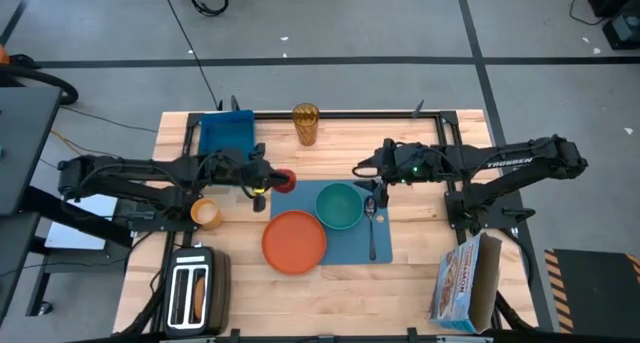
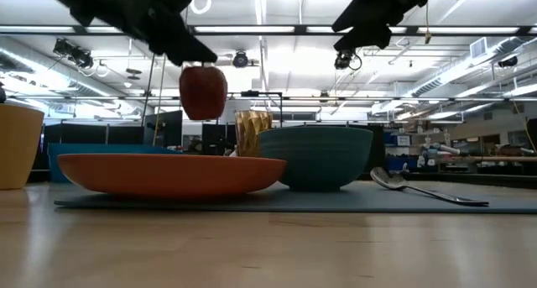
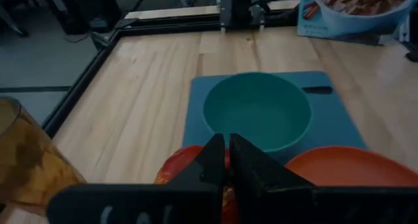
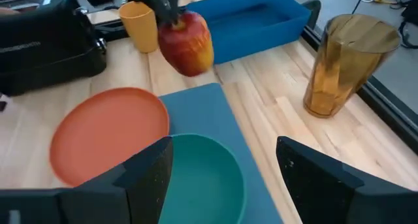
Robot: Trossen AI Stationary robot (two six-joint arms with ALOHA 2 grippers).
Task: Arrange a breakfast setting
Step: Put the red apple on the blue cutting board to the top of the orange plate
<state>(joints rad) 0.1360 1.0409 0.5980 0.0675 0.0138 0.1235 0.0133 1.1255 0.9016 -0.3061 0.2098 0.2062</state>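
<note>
My left gripper [image 1: 268, 179] is shut on a red apple [image 1: 285, 181] in the air by the far left corner of the blue placemat [image 1: 385, 251]. The apple also shows in the low view [image 2: 203, 93] and the right wrist view [image 4: 187, 44]. On the mat stand the orange plate [image 1: 295, 241] and the teal bowl [image 1: 340, 205], and the metal spoon [image 1: 372, 223] lies to the right of the bowl. The small orange cup [image 1: 205, 214] stands on the wood left of the mat. My right gripper [image 1: 362, 168] hangs open and empty above the bowl's far side. The bread is in the toaster. My left gripper pinches the apple at its very top [image 4: 175, 20] between its two fingers [image 3: 215, 160], which stand almost together. The fingers slant down from the table's left. The apple hangs below the fingertips, lifted clear of the table and a little tilted [image 2: 201, 70].
A deep blue bin [image 1: 227, 135] and an amber glass [image 1: 306, 124] stand at the far edge. A silver toaster [image 1: 195, 288] stands at the near left and a cereal box [image 1: 465, 283] at the near right. Bare wood lies in front of the mat.
</note>
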